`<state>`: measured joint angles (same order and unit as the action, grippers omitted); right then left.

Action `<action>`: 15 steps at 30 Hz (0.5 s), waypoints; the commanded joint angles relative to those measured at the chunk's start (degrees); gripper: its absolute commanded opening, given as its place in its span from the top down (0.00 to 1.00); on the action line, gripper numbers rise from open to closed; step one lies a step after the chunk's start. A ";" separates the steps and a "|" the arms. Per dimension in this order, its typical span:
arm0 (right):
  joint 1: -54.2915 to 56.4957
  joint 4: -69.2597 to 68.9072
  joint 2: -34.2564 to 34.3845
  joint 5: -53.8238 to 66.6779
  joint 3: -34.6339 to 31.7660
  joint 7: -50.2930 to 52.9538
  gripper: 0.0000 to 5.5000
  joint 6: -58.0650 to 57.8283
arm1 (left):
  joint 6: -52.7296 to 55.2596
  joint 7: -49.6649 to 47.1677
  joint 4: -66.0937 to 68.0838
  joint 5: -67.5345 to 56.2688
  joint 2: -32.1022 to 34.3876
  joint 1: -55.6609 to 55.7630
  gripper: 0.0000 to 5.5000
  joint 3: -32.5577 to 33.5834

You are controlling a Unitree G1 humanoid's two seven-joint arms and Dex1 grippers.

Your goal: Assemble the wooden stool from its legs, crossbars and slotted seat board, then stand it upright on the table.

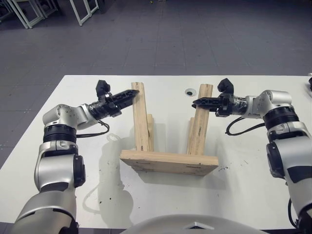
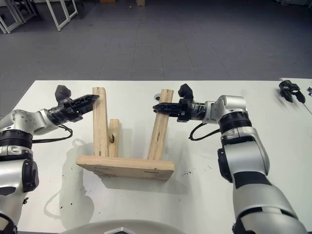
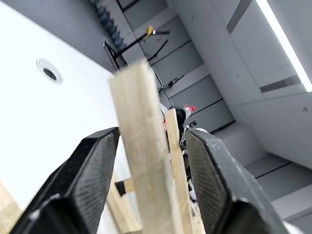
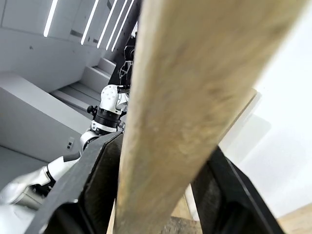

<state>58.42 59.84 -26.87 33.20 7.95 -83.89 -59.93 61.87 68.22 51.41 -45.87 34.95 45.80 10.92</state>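
Left eye view has my left hand [image 1: 133, 92] up at the far end of the left leg [image 1: 140, 117]. Through the left wrist camera its fingers [image 3: 92, 170] sit spread on either side of that leg, with a gap showing on one side, so I read it as straddling the wood rather than pinching it. My right hand [image 1: 196, 103] is at the far part of the right leg [image 1: 201, 122]. In the right wrist camera its fingers [image 4: 100, 190] lie close against both faces of the wood, but it isn't holding that leg.

Both legs stretch away from the seat board [image 1: 168, 162], which stands on its edge on the table [image 1: 253, 185] at 6 o'clock from the hands, so the stool lies on its side. A shorter wooden piece [image 1: 150, 130] lies just beside the left leg on its inner side. A round hole [image 1: 189, 91] in the table sits at 12 o'clock from the board, between the two legs' far ends. A small black object [image 2: 291, 91] lies well apart at 2 o'clock, near the table's edge.
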 commanded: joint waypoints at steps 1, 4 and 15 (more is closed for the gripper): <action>0.70 4.39 -0.61 -0.83 -6.38 3.70 0.60 2.01 | -1.12 -3.17 5.22 -0.35 0.48 2.58 0.56 6.47; 1.38 7.53 -1.51 3.14 -16.20 9.65 0.60 2.23 | -4.30 -6.84 7.82 -1.45 0.94 2.33 0.56 12.75; -12.35 -9.70 -10.25 4.67 -25.67 16.41 0.60 -0.53 | -16.03 4.04 -33.29 3.81 6.51 -29.29 0.56 8.84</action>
<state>50.61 60.38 -32.63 37.77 -18.82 -65.42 -56.36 49.49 66.27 32.76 -44.11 38.07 27.41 23.47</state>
